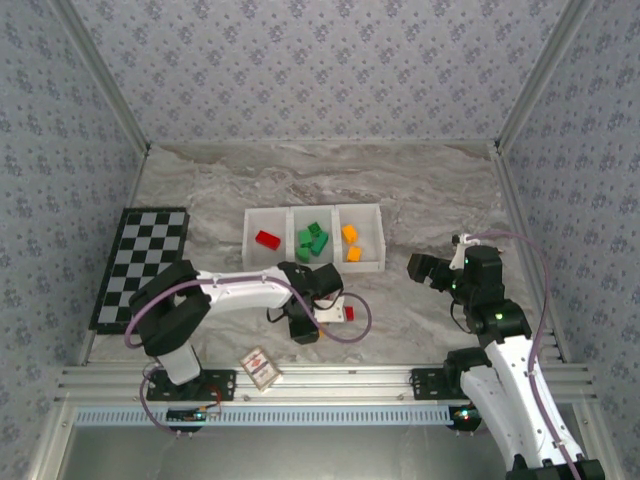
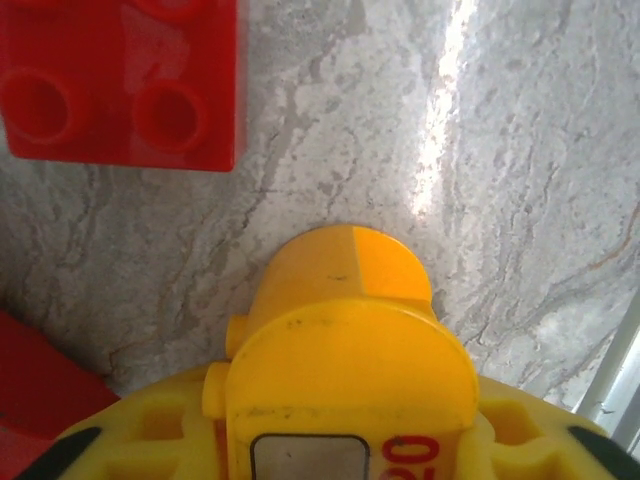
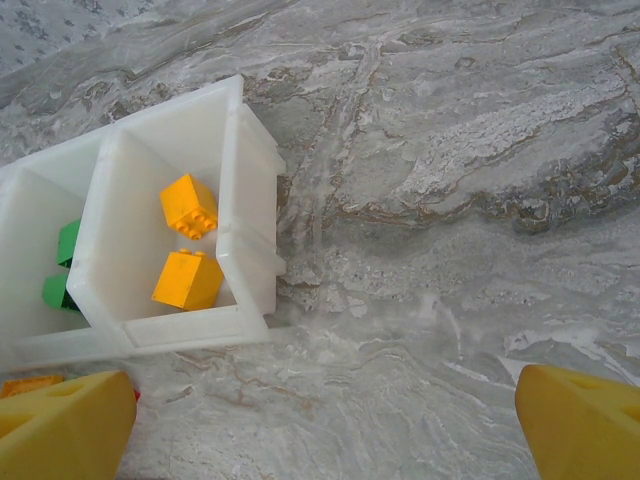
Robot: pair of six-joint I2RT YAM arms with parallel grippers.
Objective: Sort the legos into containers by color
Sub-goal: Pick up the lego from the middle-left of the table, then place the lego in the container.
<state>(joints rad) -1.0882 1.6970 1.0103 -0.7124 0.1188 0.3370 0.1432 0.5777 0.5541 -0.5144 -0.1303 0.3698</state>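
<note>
Left gripper (image 1: 303,325) low over table, beside red brick (image 2: 120,80); can't tell if open. Right gripper (image 3: 320,425) wide open, empty, near white bins (image 3: 255,200).

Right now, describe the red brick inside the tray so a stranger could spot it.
Find the white three-bin tray in the middle of the marble table. Look in its left bin, the one nearest the checkerboard: the red brick lies there alone, the only red piece inside the tray, while the other bins hold green bricks and orange bricks.
</note>
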